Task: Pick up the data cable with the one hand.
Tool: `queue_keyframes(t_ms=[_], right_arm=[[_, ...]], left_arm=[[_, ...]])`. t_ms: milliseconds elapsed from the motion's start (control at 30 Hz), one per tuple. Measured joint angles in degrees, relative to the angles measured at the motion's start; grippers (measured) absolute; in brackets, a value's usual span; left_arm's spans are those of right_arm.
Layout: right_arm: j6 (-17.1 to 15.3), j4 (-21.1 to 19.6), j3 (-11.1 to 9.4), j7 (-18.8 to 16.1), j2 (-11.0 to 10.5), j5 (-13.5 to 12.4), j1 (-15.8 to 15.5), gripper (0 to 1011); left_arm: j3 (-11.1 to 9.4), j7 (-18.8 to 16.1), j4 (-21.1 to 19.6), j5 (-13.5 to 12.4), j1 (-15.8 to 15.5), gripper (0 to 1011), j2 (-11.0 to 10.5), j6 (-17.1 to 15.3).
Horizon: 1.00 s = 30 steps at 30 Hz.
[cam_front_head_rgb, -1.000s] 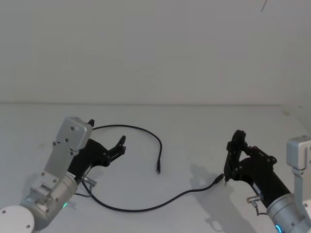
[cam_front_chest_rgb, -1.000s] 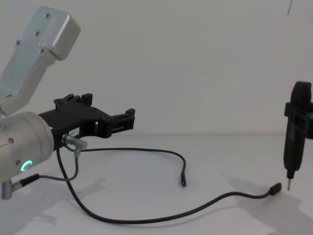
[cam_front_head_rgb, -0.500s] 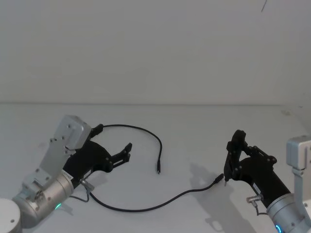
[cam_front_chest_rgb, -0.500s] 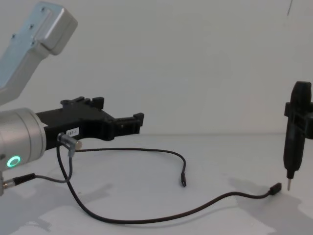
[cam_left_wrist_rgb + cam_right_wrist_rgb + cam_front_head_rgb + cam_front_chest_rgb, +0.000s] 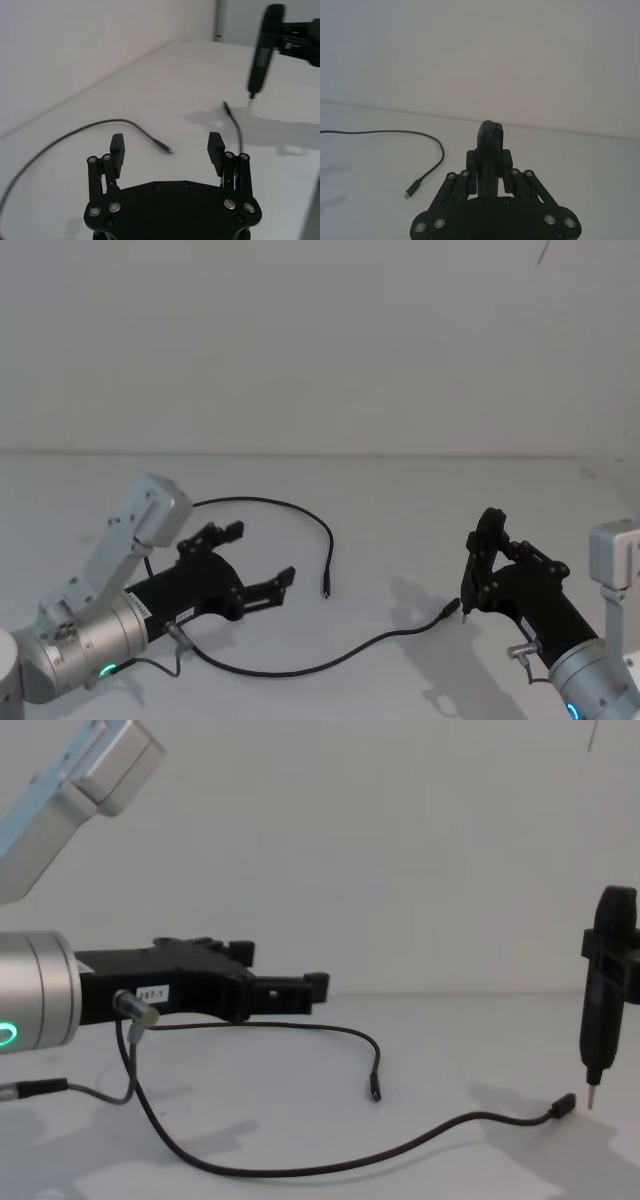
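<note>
Left gripper [image 5: 262,552], black angular two-jaw, spread wide, low above white tabletop [image 5: 400,520] | long thin black data cable [image 5: 290,672] lying looped there, near plug just ahead of jaws, cord crosswise | right gripper [image 5: 480,570] pinching slim black pen-shaped tool [image 5: 489,525] beside far plug

Long thin black data cable [image 5: 300,672] lies slack on the white worktop [image 5: 400,500] in a wide open loop, with a small black plug at each end.

Black angular two-jaw left hand [image 5: 260,552], small white label on its side, hovers level over the cable's left stretch with its jaws spread wide.
</note>
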<state>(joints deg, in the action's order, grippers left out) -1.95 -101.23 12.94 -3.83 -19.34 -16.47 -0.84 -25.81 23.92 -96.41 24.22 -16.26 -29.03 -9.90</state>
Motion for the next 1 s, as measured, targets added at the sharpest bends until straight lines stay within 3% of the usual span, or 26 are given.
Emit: queue_keyframes(t_ms=[133,267,500,667,1000], right_arm=[[0.0,0.0,0.0,0.0,0.0,0.0,0.0,279],[0.0,0.0,0.0,0.0,0.0,0.0,0.0,279],[0.0,0.0,0.0,0.0,0.0,0.0,0.0,279],[0.0,0.0,0.0,0.0,0.0,0.0,0.0,279],[0.0,0.0,0.0,0.0,0.0,0.0,0.0,279]], left_arm=[[-0.5,2.0,-0.2,1.4,-0.7,1001,-0.4,-2.1],[-1.7,4.4,-0.5,3.3,-2.1,1001,-0.6,-6.2],[-4.3,5.2,-0.6,4.2,-4.8,1001,0.2,-12.8],[-6.2,4.3,-0.6,3.7,-6.4,1001,1.2,-16.1],[-10.7,0.1,0.8,0.0,-9.6,1001,5.0,-20.4]])
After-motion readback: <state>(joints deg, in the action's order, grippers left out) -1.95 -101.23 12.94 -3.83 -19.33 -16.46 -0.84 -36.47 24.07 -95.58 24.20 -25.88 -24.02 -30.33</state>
